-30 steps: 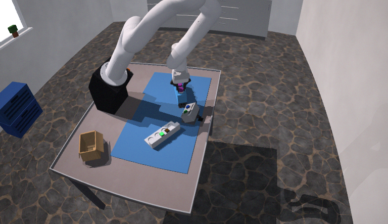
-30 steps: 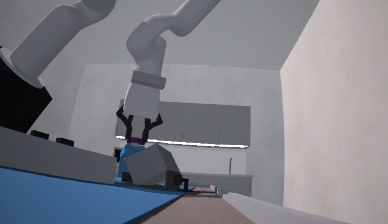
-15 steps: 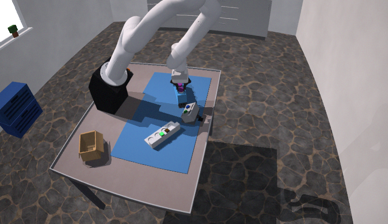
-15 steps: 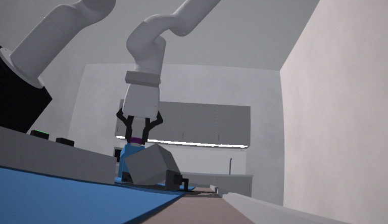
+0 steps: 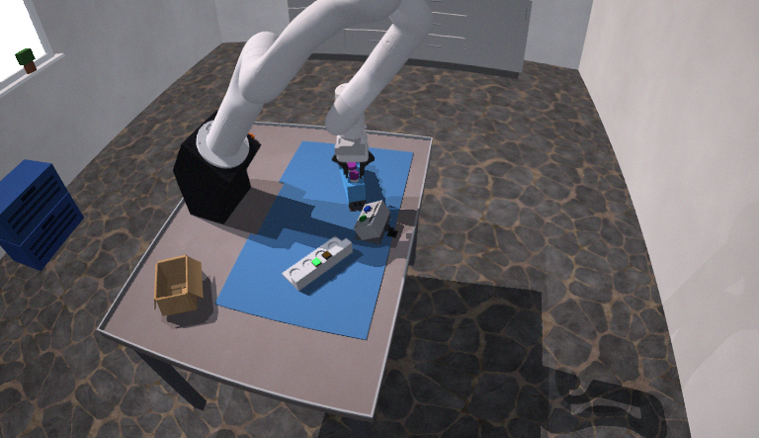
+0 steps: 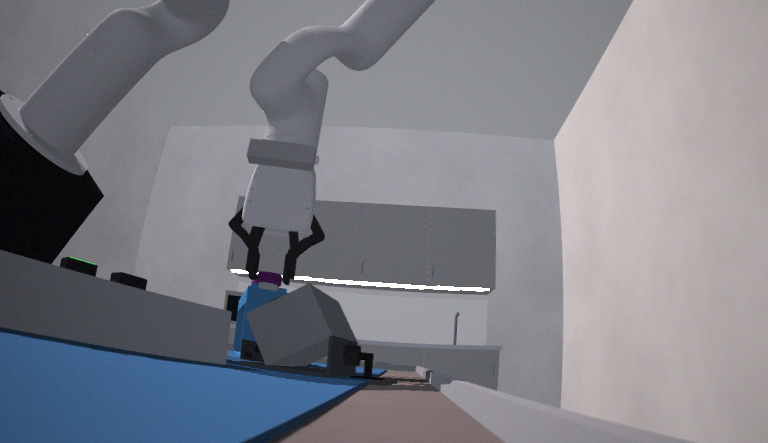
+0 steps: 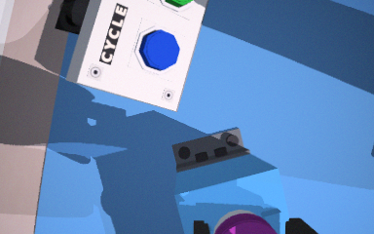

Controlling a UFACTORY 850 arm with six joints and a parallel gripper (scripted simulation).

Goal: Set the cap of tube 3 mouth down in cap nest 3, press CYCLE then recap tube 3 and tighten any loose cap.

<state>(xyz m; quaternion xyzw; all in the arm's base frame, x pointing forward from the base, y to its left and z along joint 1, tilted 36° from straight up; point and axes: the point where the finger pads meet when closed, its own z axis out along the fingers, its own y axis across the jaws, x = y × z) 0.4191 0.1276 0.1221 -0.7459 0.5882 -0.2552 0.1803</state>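
My gripper [image 5: 353, 172] [image 6: 270, 278] [image 7: 247, 227] points down with its fingers open around a purple cap [image 5: 353, 176] [image 6: 269, 278] [image 7: 247, 227]. A gap shows on both sides of this cap. It sits on a tube at the end of the blue decapping station [image 5: 354, 191] [image 6: 244, 322] [image 7: 224, 182] nearest the key housing, which looks like tube 4. Another purple cap [image 5: 351, 165] shows behind it; the rest are hidden. The white cap tray [image 5: 300, 284] [image 6: 113, 313] shows no cap in its nests. Its green lamp [image 5: 316, 261] is lit; its amber lamp [image 5: 326, 254] is dark.
The grey key housing [image 5: 375, 224] [image 6: 300, 325] [image 7: 131, 83] stands close to the station's near end, with the blue CYCLE key [image 5: 367, 208] [image 7: 160, 50] and green READY key [image 5: 363, 218] [image 7: 177, 2]. An open cardboard box [image 5: 193, 291] stands at the table's left.
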